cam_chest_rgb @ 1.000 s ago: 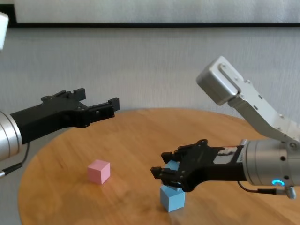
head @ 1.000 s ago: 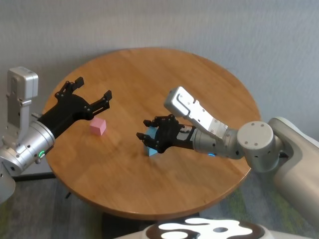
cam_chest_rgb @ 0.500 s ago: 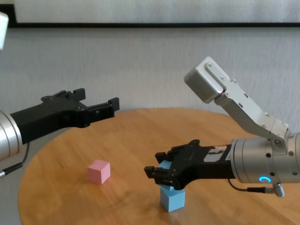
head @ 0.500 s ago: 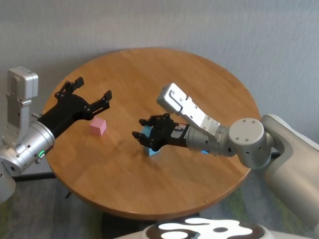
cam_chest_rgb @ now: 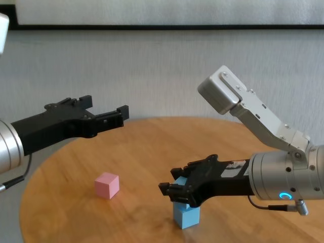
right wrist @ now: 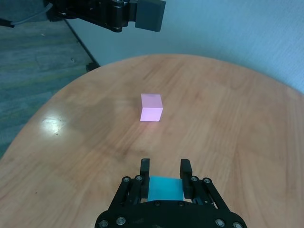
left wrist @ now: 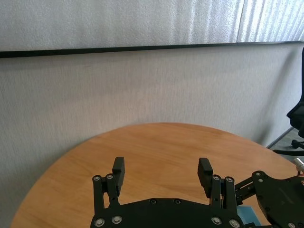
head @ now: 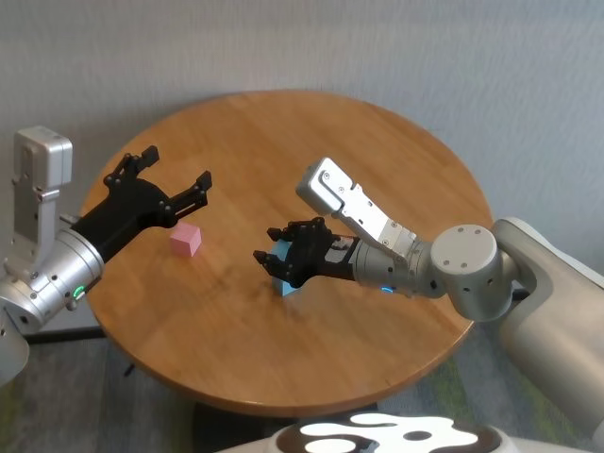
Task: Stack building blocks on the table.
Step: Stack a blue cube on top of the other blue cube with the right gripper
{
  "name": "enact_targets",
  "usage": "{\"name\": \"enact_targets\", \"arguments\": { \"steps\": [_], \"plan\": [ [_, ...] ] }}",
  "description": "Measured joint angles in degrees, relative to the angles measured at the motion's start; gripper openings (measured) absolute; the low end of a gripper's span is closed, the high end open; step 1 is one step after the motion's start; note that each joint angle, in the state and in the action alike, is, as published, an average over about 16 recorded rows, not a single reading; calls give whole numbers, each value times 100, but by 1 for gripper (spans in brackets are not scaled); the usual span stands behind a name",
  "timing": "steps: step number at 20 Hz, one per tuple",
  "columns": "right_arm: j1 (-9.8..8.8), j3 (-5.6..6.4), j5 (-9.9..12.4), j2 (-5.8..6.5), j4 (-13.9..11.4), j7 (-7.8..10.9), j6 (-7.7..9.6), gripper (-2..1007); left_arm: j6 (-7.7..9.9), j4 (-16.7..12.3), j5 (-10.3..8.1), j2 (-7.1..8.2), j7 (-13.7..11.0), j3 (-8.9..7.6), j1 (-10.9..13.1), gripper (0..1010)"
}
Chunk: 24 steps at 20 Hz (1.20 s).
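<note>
Here, the second blue cube is going onto the first.

The left claw (head: 168,179) is hanging spread wide and empty above the round light-brown wood-grain bench (head: 377,142), the small matte pink cube (head: 186,240) sitting near beneath it, probably waiting its turn. Toward the middle, the right claw (cam_chest_rgb: 172,191) is clenching a light blue matte cube (right wrist: 165,188) directly over another light blue cube (cam_chest_rgb: 185,215), seemingly aligning them for stacking.

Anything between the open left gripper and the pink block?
Nothing visible. The left gripper hangs open above the table, with the pink block on bare wood just below it. The right gripper and blue blocks sit off to the side.
</note>
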Motion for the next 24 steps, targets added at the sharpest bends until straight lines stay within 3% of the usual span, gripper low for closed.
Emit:
{"name": "enact_targets", "arguments": {
  "steps": [24],
  "plan": [
    [-25,54,48,-48,23,-10,202,358,0,0,0,0,0,0,0,1001]
  ]
}}
